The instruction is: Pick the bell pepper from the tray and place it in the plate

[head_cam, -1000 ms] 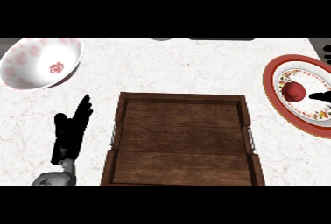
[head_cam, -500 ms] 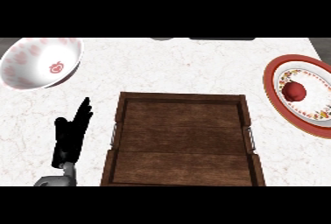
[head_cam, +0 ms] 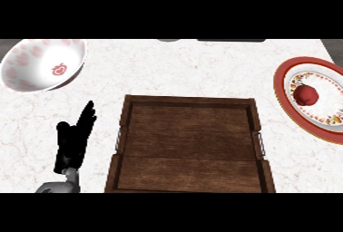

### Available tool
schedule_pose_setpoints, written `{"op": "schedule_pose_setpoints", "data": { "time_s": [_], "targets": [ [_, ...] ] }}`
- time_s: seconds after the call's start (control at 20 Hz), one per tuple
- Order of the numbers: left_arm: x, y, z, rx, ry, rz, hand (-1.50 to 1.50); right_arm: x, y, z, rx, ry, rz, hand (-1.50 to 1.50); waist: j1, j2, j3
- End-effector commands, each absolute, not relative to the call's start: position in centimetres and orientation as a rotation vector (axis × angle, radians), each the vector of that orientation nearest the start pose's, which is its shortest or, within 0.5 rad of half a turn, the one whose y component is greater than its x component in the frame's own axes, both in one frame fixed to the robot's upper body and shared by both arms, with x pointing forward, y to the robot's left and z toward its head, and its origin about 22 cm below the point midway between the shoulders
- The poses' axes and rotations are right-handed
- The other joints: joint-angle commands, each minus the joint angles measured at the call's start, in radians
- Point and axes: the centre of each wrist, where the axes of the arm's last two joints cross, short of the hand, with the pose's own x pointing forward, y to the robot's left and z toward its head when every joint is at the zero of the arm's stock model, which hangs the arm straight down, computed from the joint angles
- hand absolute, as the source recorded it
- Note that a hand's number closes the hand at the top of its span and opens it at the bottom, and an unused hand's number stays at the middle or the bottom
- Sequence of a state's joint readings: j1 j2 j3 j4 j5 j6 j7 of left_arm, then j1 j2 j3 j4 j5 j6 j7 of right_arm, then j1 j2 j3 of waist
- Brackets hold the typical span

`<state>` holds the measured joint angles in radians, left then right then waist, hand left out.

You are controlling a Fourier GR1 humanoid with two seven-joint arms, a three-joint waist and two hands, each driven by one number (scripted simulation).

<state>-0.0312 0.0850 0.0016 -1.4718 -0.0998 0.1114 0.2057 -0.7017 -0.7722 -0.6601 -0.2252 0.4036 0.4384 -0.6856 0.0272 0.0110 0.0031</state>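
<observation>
A red bell pepper (head_cam: 307,94) lies on the red-rimmed plate (head_cam: 284,98) at the right edge of the head view. The dark wooden tray (head_cam: 189,143) sits in the middle of the counter with nothing in it. My left hand (head_cam: 72,141) rests open to the left of the tray, fingers straight and pointing away from me. My right hand does not show.
A white bowl with red markings (head_cam: 41,64) stands at the far left corner. The counter is white marble. Two dark items (head_cam: 227,40) peek in at the far edge.
One second ago my right hand was over the plate at the pepper; it has withdrawn out of view, leaving the pepper on the plate. The left hand has barely shifted.
</observation>
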Motion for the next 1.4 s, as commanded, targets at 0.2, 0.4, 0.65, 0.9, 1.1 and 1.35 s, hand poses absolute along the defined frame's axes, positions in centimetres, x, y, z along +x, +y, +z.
{"op": "schedule_pose_setpoints", "data": {
  "time_s": [0.2, 0.4, 0.65, 0.9, 1.1, 1.35],
  "targets": [
    [25.4, 23.7, -2.5, 0.225, -1.310, -0.069, 0.00, 32.1, -50.6, 5.8, -0.376, -1.663, 0.201, -1.50, 0.002, 0.002, 0.000],
    [24.8, 23.5, -1.0, 0.216, -1.298, -0.035, 0.00, 29.6, -52.4, 4.8, -0.429, -1.641, 0.211, -1.50, 0.002, -0.001, 0.000],
    [25.1, 25.6, -1.4, 0.230, -1.300, -0.059, 0.00, 30.2, -51.4, 4.1, -0.450, -1.618, 0.197, -1.50, 0.004, 0.001, 0.000],
    [24.5, 24.4, -0.9, 0.210, -1.309, -0.056, 0.00, 28.6, -53.0, 4.4, -0.510, -1.599, 0.216, -1.50, 0.006, 0.001, 0.001],
    [26.7, 25.4, -0.1, 0.218, -1.287, -0.052, 0.00, 28.9, -52.7, 4.3, -0.525, -1.573, 0.205, -1.50, 0.007, 0.004, 0.001],
    [25.7, 23.1, -1.0, 0.224, -1.296, -0.047, 0.00, 27.6, -53.7, 4.2, -0.586, -1.575, 0.162, -1.50, 0.012, 0.006, 0.003]
  ]
}}
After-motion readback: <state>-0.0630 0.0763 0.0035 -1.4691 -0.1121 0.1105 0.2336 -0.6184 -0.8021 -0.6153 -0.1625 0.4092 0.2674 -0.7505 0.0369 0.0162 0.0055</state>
